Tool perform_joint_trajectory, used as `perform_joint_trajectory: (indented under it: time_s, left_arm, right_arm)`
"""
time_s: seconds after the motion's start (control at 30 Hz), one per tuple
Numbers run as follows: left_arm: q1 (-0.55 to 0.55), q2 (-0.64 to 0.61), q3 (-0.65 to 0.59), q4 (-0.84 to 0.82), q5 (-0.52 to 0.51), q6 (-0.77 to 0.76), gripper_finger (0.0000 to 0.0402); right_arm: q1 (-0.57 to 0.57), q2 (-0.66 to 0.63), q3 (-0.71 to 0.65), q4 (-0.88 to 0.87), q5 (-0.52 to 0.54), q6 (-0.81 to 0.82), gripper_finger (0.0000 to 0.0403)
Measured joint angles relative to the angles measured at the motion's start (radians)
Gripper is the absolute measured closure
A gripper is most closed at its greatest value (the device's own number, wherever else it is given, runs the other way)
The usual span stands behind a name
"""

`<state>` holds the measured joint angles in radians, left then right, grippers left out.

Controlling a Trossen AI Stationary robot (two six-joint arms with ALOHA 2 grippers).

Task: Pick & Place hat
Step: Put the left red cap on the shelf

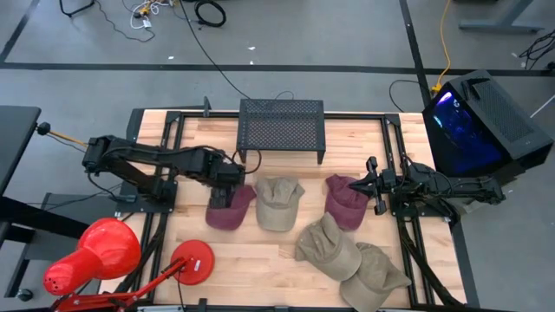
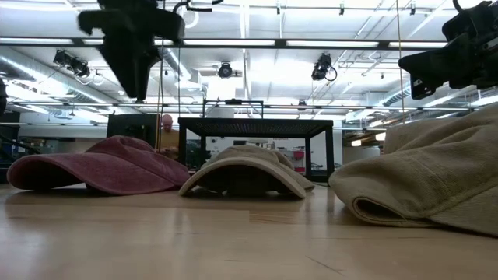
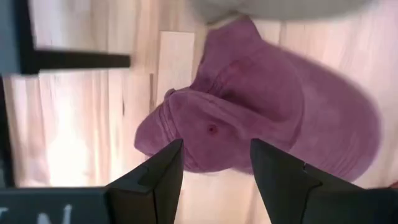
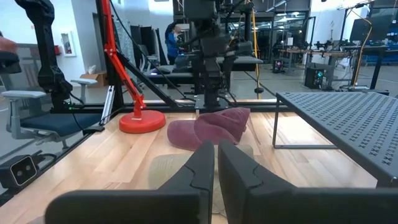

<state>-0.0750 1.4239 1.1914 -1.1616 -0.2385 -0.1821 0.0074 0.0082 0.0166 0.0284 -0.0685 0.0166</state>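
Two arms apart, left gripper [image 1: 229,190] spread above maroon hat [image 1: 230,209]

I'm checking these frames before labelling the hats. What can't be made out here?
- High view: the crown of the maroon hat under the left gripper is covered by the arm.
- High view: the second maroon hat is partly covered by the right gripper.
- Low view: the left gripper's fingertips show only as a silhouette.
- Low view: the tan hat at the right is cut off by the picture's edge.
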Motion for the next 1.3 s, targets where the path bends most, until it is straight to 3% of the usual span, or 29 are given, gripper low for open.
perform_joint_trajectory:
  time_s: [0.13, 0.3, 0.5, 0.73, 1.3]
  left_arm:
    - [0.006, 0.0, 0.017, 0.0, 0.016, -0.261, 0.0209]
    - [0.037, 0.0, 0.017, -0.002, 0.115, -0.599, 0.0209]
    - [0.057, 0.0, 0.017, -0.004, 0.14, -0.786, 0.0209]
    - [0.058, 0.005, 0.017, -0.021, 0.149, -0.879, 0.0209]
    - [0.011, 0.102, -0.021, -0.014, 0.157, -0.907, 0.0209]
  right_arm:
    - [0.0, 0.0, 0.0, 0.0, 0.0, 0.0, 0.0376]
    - [0.0, 0.0, 0.0, 0.0, 0.0, 0.0, 0.0376]
    - [0.0, 0.0, 0.0, 0.0, 0.0, 0.0, 0.0376]
    - [0.0, 0.0, 0.0, 0.0, 0.0, 0.0, 0.0376]
    - [0.0, 0.0, 0.0, 0.0, 0.0, 0.0, 0.0376]
